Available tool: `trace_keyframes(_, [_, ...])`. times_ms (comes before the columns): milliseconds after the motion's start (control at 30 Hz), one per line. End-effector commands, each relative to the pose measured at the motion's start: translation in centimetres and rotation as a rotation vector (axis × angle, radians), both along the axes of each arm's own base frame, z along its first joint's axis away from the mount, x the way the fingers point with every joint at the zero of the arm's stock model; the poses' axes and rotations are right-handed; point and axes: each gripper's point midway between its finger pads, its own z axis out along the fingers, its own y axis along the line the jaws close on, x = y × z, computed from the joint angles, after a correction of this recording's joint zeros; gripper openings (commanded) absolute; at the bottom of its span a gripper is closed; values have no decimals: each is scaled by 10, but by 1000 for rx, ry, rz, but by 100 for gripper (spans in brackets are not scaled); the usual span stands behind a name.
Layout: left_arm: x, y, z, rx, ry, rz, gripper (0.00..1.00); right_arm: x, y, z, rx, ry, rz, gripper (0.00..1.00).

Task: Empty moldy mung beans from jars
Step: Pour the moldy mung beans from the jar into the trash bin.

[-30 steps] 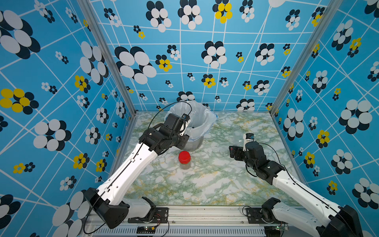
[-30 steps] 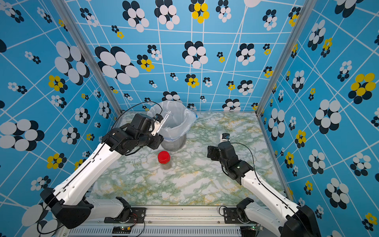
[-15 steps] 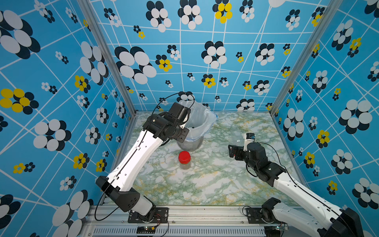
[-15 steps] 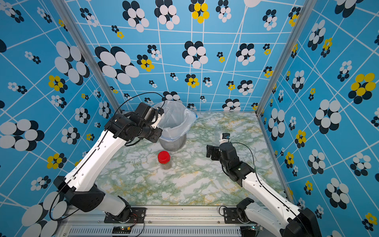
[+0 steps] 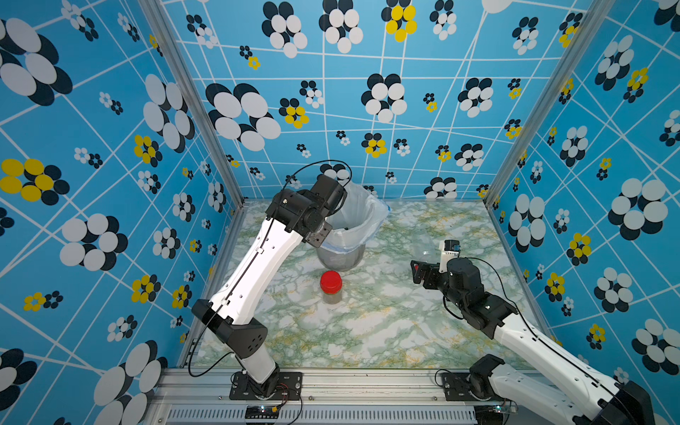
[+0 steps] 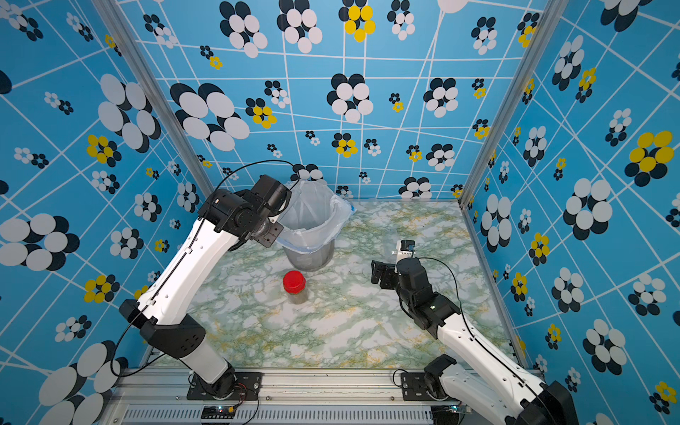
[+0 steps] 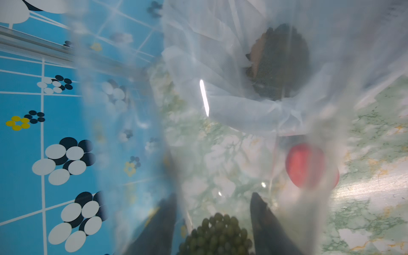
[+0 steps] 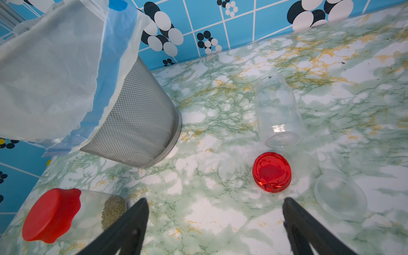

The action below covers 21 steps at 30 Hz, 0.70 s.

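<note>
Nearby, a red-lidded clear jar (image 5: 331, 289), an empty clear plastic jar (image 8: 278, 110) and a loose red lid (image 8: 272, 172) sit near the grey mesh, white-bagged bin (image 5: 342, 257). My left gripper (image 7: 213, 195) clamps a clear jar (image 7: 231, 176) of olive-green mung beans (image 7: 217, 234) at its rim — my right gripper (image 8: 215, 200) gapes wide, empty.

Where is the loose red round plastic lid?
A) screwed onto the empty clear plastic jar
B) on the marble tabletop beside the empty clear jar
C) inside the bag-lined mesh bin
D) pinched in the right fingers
B: the right wrist view shows the loose red round plastic lid lying on the marble tabletop beside the empty clear plastic jar; the right fingers are spread and empty.
</note>
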Motion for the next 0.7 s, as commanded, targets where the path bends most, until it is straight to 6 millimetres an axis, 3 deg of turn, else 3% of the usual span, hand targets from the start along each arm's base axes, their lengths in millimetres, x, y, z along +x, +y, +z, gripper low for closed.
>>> trace_keyframes(0, [-4,11,-1,133,67,-22,32,0,0,-2,15,11,-4,97])
trace_keyframes(233, [6,13,-4,224,89,-39,33,0,0,-1,26,11,-7,97])
trace_keyframes(667, [29,27,-7,581,58,-36,35,-3,1,4,37,11,1,97])
